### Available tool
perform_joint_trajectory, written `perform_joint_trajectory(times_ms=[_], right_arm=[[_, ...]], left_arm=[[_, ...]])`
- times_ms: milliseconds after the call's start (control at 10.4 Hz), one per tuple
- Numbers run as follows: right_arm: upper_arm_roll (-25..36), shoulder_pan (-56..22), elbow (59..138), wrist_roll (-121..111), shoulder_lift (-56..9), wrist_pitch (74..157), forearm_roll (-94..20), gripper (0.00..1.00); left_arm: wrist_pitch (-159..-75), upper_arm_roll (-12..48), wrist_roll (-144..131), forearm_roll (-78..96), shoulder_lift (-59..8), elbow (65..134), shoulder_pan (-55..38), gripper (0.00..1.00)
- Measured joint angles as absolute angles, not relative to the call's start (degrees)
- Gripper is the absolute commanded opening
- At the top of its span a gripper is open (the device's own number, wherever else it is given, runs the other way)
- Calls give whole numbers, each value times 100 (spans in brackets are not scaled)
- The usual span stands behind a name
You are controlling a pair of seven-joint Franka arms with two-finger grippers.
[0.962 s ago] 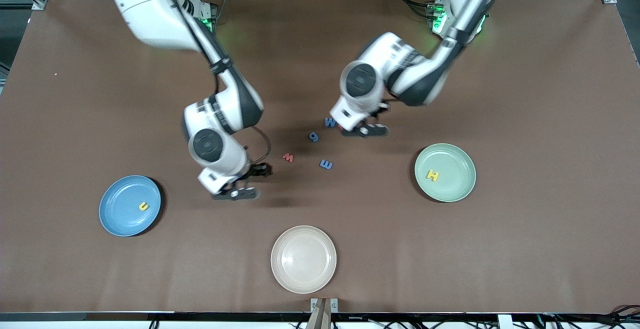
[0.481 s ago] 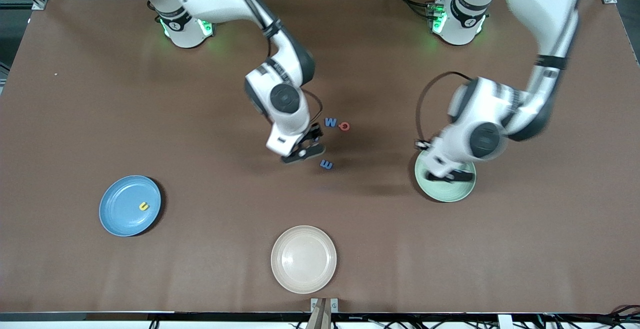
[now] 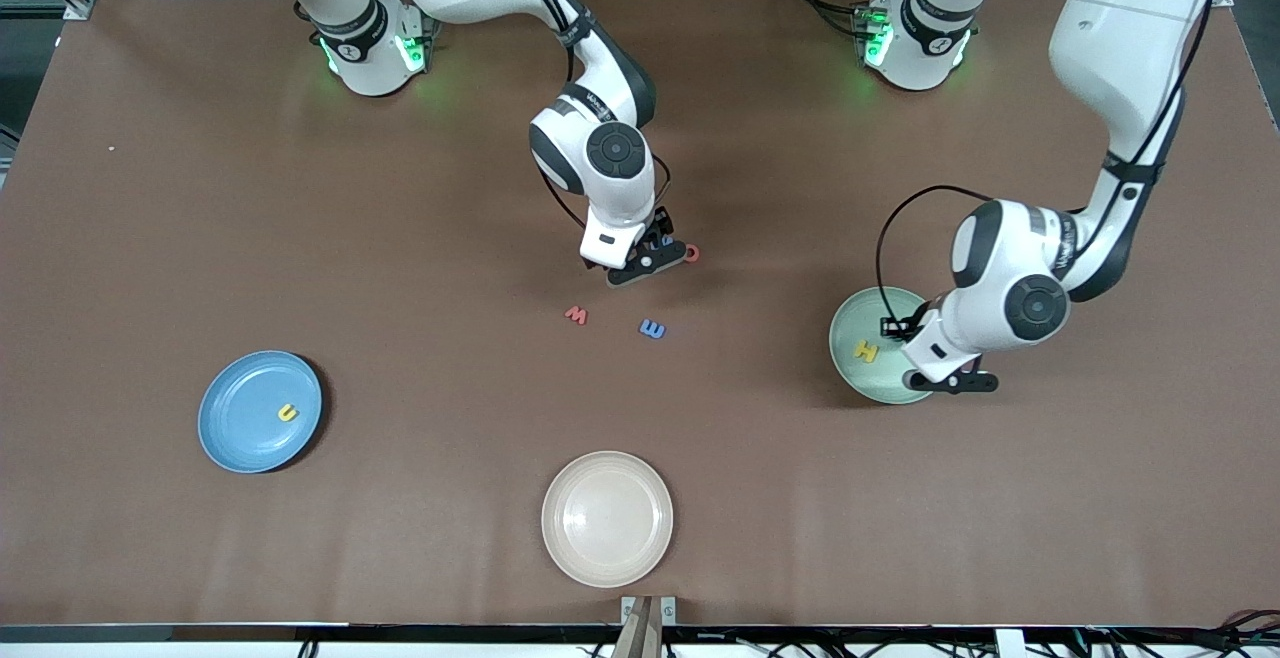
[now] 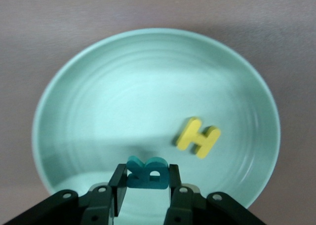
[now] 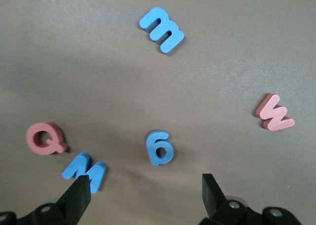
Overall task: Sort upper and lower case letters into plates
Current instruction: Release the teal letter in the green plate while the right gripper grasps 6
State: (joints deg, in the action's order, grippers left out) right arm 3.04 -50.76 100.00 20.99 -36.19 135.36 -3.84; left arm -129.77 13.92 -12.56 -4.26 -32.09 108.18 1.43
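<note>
The table (image 3: pixel 200 188) is covered in a brown, matt, cloth-like sheet with faint creases. The pale green plate (image 4: pixel 98 101) has a smooth satin finish with fine concentric ridges; the blue plate (image 3: pixel 240 418) and the cream plate (image 3: pixel 607 518) look equally matt. The yellow H (image 4: pixel 197 137), at about four o'clock in the green plate in the left wrist view, and the teal letter (image 4: pixel 147 171) look like thick, matt foam, as do the blue m (image 5: pixel 161 29), the pink w (image 5: pixel 274 113) and the pink Q (image 5: pixel 45 138). The arm shells (image 3: pixel 1120 28) are glossy white plastic; the left gripper (image 4: pixel 147 193) fingers (image 4: pixel 117 190) are matt black plastic.
</note>
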Motion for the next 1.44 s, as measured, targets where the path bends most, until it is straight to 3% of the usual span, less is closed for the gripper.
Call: perform_joint_trajectory(times_ms=[289, 962, 1444], right_arm=[[363, -5047, 10387, 2095, -3628, 14117, -205, 100], [376, -5048, 10245, 1920, -3838, 14314, 102, 100], [338, -5060, 10167, 1748, -3966, 14530, 218, 100]], left_arm=[[-13077, 1395, -1711, -534, -3263, 10810, 84, 100], [-12998, 1497, -4184, -566, -3134, 10709, -1235, 100], [-12980, 1494, -4725, -566, -3125, 10637, -1299, 100]])
